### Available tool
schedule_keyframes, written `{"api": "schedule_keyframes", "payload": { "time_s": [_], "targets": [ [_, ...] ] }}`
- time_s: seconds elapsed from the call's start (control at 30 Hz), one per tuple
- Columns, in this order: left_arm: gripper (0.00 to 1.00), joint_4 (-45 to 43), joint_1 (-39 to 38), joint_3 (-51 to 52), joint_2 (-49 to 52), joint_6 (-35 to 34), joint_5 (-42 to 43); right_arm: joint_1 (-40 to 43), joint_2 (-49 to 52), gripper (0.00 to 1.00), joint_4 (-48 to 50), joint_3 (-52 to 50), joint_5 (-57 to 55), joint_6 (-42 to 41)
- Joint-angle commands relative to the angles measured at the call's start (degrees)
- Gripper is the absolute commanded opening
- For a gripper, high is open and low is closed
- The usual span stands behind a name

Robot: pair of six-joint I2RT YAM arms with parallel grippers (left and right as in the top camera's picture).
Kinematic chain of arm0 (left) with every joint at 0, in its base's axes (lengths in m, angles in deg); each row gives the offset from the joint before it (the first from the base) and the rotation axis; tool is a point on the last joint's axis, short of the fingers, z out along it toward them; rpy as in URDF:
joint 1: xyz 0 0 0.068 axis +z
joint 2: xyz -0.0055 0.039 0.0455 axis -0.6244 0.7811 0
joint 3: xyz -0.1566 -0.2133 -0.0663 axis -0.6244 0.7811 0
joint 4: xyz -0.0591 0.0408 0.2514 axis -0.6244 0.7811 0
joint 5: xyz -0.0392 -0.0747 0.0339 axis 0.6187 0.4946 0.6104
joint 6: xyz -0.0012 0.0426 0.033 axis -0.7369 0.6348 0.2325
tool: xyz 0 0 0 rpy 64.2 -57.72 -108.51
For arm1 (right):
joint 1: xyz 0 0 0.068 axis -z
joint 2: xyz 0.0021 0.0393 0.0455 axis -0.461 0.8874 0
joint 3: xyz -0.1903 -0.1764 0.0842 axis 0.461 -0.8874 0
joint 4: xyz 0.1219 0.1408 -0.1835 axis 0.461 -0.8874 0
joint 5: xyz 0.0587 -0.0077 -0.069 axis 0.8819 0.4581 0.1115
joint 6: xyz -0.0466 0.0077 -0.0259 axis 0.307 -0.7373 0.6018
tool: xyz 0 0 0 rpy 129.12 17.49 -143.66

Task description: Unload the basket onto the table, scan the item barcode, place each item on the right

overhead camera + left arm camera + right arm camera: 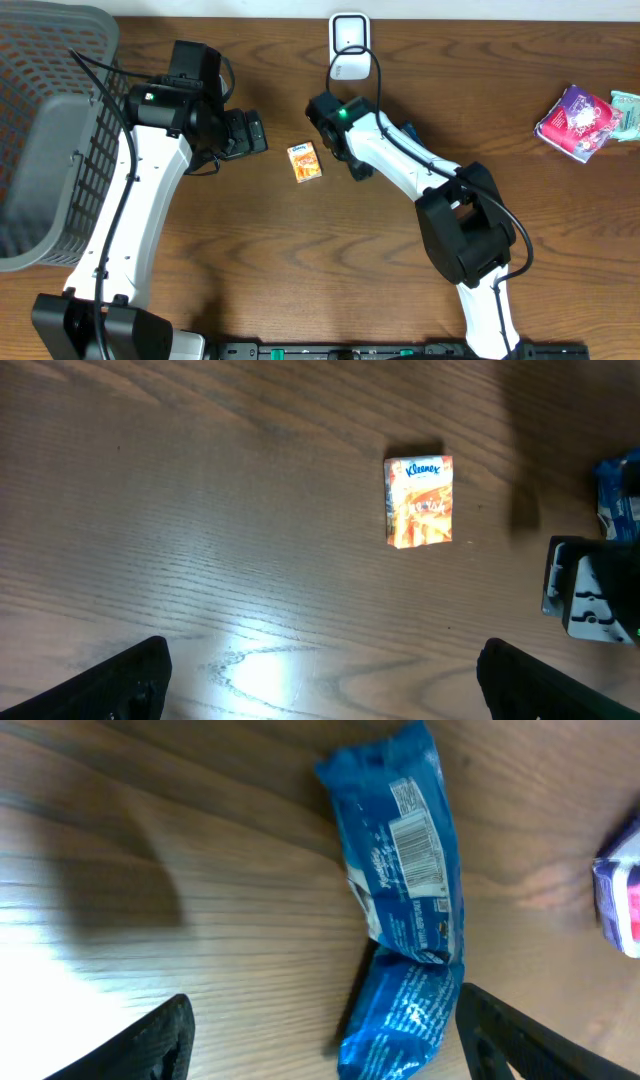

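Observation:
A blue packet [405, 890] lies flat on the wooden table with its white barcode label [418, 850] facing up. Its near end sits between the fingers of my right gripper [330, 1045], close to the right finger, and the jaws stand open and apart from it. In the overhead view only a sliver of the blue packet [408, 130] shows beside the right arm. A small orange Kleenex pack [305, 161] lies mid-table, also seen as the Kleenex pack [419, 501] ahead of my left gripper [320, 680], which is wide open and holds nothing. The left gripper [248, 133] sits left of the pack.
A white scanner-like device [348, 50] stands at the back centre. A grey mesh basket [50, 130] fills the left side. A purple packet [580, 120] lies at the far right beside a pale green one [625, 103].

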Motion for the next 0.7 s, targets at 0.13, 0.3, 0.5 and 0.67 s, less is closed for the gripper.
{"api": "schedule_keyframes", "payload": {
  "time_s": [0.13,0.3,0.5,0.67],
  "targets": [
    [0.98,0.2,0.3,-0.3,0.2,0.4,-0.6,3.1,0.1,0.66,4.3,-6.0,-6.8,-1.6],
    [0.98,0.2,0.3,-0.3,0.2,0.4,-0.6,5.4,0.1,0.63,9.8,-11.0,-7.3,-1.5],
    [0.98,0.2,0.3,-0.3,0.2,0.4,-0.6,8.0,0.1,0.60,15.2,-15.8,-7.3,-1.5],
    [0.98,0.2,0.3,-0.3,0.2,0.4,-0.6,9.1,0.0,0.31,15.7,-16.3,-6.6,-1.5]
  ]
}}
